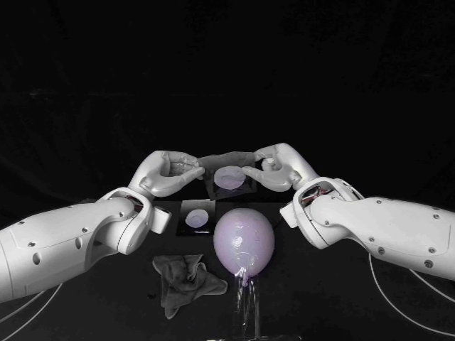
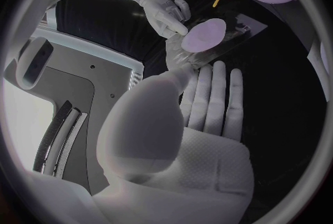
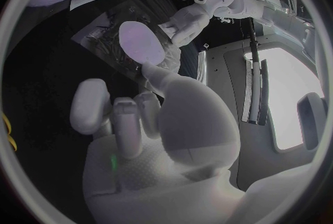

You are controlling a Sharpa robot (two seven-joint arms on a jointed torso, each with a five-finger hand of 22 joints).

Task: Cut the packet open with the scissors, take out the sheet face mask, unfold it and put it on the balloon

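**Fig. Packet pinched between both hands, beyond the balloon**

Nearest the robot, a crumpled grey cloth (image 1: 185,279) lies on the black table (image 1: 310,291), just beside the foot of the balloon (image 1: 244,241). The balloon stands upright on a clear stem. Just past it, beside the left forearm, a second packet (image 1: 197,217) lies flat.

Farthest out, the packet (image 1: 229,177) is held between the two hands. The left hand (image 1: 169,175) pinches one edge with its thumb against a finger, and in its wrist view the other fingers lie straight and side by side. The right hand (image 1: 271,169) pinches the opposite edge, its remaining fingers curled in.

From where I stand the packet looks like thin, light, glossy film (probably slippery, and limp away from the grips). I judge it is best held firmly at its edges, as here. That leaves the strip between the hands taut and free for the scissors, though the pale oval middle lies there too.
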